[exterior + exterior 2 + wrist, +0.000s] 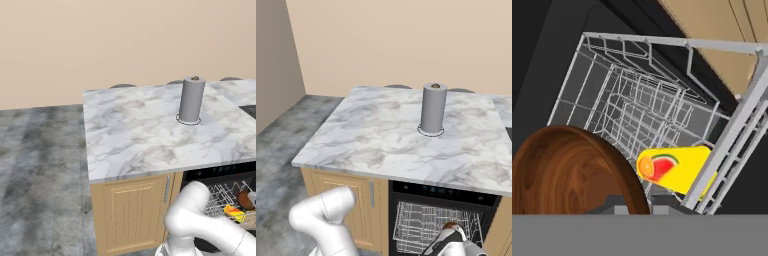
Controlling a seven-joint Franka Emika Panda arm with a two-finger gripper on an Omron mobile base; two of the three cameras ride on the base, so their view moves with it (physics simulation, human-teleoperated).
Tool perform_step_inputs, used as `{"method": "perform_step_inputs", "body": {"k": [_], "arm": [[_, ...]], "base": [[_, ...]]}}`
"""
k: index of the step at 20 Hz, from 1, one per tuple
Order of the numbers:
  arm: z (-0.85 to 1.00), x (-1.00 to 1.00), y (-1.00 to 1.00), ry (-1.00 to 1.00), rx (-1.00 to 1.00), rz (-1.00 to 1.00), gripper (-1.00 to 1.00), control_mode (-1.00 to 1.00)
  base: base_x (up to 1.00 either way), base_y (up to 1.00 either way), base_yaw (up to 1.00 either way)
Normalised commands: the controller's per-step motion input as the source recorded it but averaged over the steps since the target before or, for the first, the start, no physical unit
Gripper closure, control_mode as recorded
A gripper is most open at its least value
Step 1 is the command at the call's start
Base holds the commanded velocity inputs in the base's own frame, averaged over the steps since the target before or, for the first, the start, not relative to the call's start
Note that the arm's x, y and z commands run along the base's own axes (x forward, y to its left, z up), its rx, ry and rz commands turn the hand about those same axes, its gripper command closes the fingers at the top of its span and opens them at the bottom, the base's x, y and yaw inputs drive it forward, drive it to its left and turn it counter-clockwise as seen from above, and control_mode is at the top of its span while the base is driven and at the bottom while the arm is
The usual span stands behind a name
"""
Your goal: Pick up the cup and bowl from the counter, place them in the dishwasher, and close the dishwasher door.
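Beige wall and grey stone floor frame the left base view, where the marble tabletop (150, 130) carries a tall grey cylinder (192, 100) standing upright on a ring base. Below the slab sits a light wooden cabinet (132, 210), and to its right the dishwasher (220, 175) stands open with its white wire rack (225, 195) pulled into sight. The white arm (200, 225) bends at the elbow in the lower right and reaches low toward the rack. In the rack lies the cup (234, 212), yellow with a red tint, and just right of it the bowl (246, 199), dark brown, at the picture's edge.

From the right base view the same tabletop (381, 135) and grey cylinder (433, 108) show, with the dishwasher (441, 192) under the slab's front edge. The arm's elbow (326, 212) rises at lower left, and the forearm runs along the bottom to the wrist in front of the wire rack (421, 225), where the brown bowl (448, 229) peeks over it.

Looking along the hand, the wire rack (627, 100) spreads out below. The bowl (567, 170) looms large at lower left, close to the camera. The cup (674, 167) lies on its side in the rack, against a rack rail. Whether the gripper is clamped on the bowl or open cannot be told.
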Motion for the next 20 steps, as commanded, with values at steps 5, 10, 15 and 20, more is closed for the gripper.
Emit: {"method": "perform_step_inputs", "body": {"k": [5, 10, 15, 20], "arm": [[-0.40, 0.34, -0.40, 0.00, 0.05, 0.00, 1.00, -1.00], [-0.49, 0.38, -0.32, 0.01, 0.06, 0.00, 1.00, -1.00], [-0.69, 0.09, -0.14, 0.01, 0.04, 0.03, 1.00, -1.00], [-0.81, 0.00, -0.03, 0.00, 0.01, 0.06, 1.00, -1.00]], "base": [[0.00, 0.00, 0.00], [0.00, 0.00, 0.00], [0.00, 0.00, 0.00], [0.00, 0.00, 0.00]]}}
